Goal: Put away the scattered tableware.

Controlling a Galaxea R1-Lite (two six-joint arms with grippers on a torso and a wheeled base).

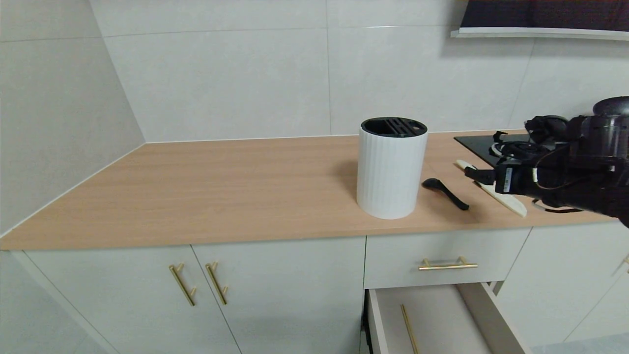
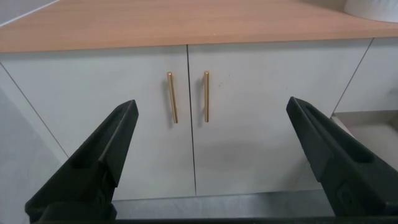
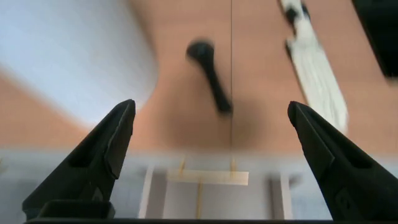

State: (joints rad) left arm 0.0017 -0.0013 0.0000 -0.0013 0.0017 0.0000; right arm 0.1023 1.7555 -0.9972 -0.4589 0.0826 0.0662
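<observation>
A black spoon lies on the wooden countertop, just right of a white ribbed utensil holder with a black slotted top. To the spoon's right lies a cream-white knife-like utensil, partly hidden by my right arm. My right gripper hovers open above the counter's front edge, over the spoon and the cream utensil, holding nothing. My left gripper is open and empty, low down, facing the cabinet doors.
A black cooktop sits at the back right of the counter. Below the counter, a lower drawer stands pulled out under a closed drawer with a gold handle. Two cabinet doors with gold handles are on the left.
</observation>
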